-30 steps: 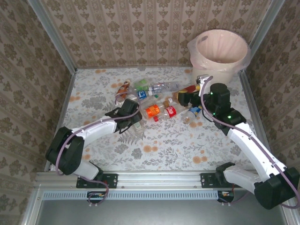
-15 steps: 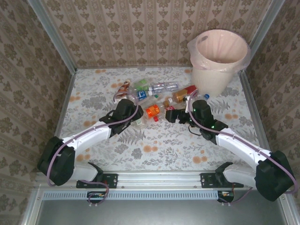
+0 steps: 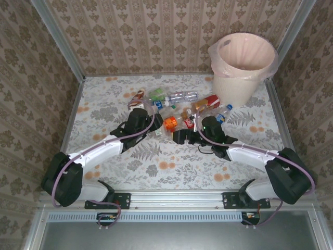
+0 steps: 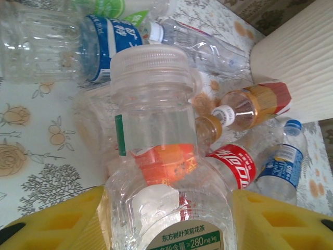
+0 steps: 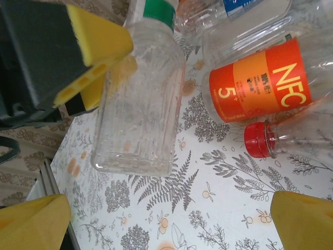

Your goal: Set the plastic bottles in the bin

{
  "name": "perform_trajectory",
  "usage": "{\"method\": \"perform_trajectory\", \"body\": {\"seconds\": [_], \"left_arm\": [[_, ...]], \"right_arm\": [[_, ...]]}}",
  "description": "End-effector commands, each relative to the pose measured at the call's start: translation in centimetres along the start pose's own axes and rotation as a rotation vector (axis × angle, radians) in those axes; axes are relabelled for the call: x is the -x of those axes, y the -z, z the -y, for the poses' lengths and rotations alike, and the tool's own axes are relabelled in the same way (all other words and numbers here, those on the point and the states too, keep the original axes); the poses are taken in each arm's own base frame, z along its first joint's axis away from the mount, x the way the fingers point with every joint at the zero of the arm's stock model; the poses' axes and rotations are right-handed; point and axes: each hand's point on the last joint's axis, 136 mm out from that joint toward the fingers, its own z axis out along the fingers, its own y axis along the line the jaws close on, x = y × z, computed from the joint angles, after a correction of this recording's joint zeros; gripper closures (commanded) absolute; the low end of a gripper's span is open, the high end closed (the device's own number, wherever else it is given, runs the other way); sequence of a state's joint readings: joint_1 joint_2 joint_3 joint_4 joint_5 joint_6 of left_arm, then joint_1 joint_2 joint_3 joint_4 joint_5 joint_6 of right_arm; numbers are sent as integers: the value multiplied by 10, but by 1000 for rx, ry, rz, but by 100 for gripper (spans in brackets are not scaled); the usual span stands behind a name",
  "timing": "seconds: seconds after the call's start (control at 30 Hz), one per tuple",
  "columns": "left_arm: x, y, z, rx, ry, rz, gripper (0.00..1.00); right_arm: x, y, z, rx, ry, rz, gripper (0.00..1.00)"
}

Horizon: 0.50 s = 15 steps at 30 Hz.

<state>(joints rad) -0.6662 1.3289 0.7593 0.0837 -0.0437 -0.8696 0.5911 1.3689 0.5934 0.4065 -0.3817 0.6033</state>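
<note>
The left gripper (image 4: 166,213) pinches in its jaws a clear green-labelled bottle (image 4: 153,125) near the middle of the bench (image 3: 99,104). The bottle's long axis runs across the fingers, its base hanging down below them. The right gripper (image 5: 169,216) has its jaws spread wide alongside.

Beige damask-papered walls (image 3: 171,31) on three sides, floral-print bench (image 3: 104,104), grey metal rail (image 3: 171,197) along near edge, even light

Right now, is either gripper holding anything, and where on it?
Left gripper pinches the clear white-capped bottle by its labelled body. Right gripper open, empty.
</note>
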Motion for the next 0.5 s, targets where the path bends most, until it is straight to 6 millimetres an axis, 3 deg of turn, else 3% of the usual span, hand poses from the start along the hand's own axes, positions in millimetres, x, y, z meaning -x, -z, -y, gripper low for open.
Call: {"method": "perform_trajectory", "body": {"seconds": [0.0, 0.23, 0.47], "left_arm": [[9, 4, 25, -101, -25, 21, 45], [11, 7, 50, -211, -41, 13, 45], [12, 7, 59, -238, -47, 5, 45]], "right_arm": [[14, -2, -21, 91, 50, 39, 0], [18, -17, -32, 164, 66, 11, 0], [27, -31, -47, 251, 69, 8, 0]]}}
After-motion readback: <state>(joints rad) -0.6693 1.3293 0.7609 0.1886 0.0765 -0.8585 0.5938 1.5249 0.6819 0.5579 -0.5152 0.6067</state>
